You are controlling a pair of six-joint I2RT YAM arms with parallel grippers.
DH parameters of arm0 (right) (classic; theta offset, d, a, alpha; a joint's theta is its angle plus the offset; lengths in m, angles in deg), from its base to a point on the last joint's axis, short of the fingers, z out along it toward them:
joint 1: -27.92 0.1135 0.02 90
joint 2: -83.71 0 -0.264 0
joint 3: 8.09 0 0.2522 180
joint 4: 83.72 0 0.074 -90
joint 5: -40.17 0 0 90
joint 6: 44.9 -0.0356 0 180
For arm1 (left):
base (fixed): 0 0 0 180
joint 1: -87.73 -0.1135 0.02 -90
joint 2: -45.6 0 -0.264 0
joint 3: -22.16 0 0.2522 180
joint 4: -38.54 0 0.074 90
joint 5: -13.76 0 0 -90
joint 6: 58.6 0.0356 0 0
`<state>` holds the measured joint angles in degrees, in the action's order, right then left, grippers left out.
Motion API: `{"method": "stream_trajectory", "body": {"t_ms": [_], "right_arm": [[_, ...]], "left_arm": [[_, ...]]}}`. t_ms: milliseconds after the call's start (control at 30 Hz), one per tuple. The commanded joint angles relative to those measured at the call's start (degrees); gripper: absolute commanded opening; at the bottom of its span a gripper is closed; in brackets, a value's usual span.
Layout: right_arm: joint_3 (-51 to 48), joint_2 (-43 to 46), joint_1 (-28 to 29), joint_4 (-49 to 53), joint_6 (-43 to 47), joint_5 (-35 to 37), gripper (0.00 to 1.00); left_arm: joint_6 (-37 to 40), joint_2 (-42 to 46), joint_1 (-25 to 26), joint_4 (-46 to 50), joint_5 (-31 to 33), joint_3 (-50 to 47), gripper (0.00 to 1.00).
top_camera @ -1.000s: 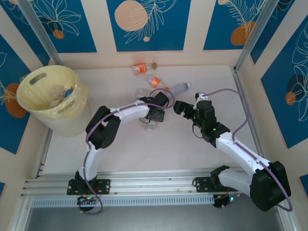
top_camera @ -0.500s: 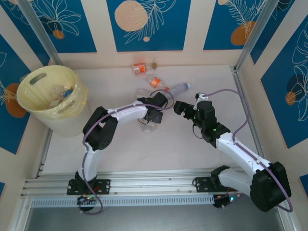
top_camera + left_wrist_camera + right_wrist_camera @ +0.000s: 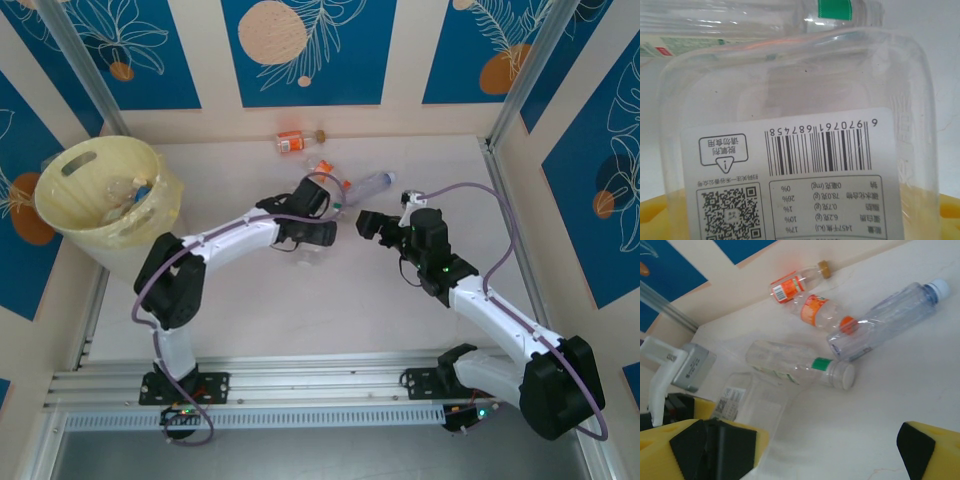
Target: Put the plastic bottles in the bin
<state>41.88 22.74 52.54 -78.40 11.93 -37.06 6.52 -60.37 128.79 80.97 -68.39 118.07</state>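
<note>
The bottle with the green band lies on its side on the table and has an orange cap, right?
Not quite. The bottle with the green band lies on its side on the table, but its cap is white, as the right wrist view shows.

The white label [image 3: 790, 175] on the clear bottle [image 3: 790, 75], seen upside down, carries a barcode [image 3: 817, 152] numbered 6 970761 687458, a QR code [image 3: 730, 212], and a nutrition table [image 3: 827, 207] reading 1457 kJ 17%, 6.2 g 10%, 0.7 g 1%, 78.0 g 26%, 0 mg 0%.
</note>
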Motion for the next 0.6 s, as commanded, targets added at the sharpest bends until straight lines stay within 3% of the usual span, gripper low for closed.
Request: {"method": "stream_trajectory", "body": {"t_ms": [0,233,567], "right_arm": [[0.1,0.1,0.3,-4.3,4.6,-4.8,1.0],[-0.5,1.9,1.4,-10.1,14.0,-13.8,0.99],[-0.1,2.8,3.6,-13.6,19.6,-18.5,0.99]], "left_arm": [[1.7,5.0,-2.0,-0.8,-2.7,-0.8,0.64],[4.5,13.8,-5.6,0.9,-4.3,-0.8,0.65],[5.7,22.5,-11.6,3.0,-6.9,1.3,0.63]]}}
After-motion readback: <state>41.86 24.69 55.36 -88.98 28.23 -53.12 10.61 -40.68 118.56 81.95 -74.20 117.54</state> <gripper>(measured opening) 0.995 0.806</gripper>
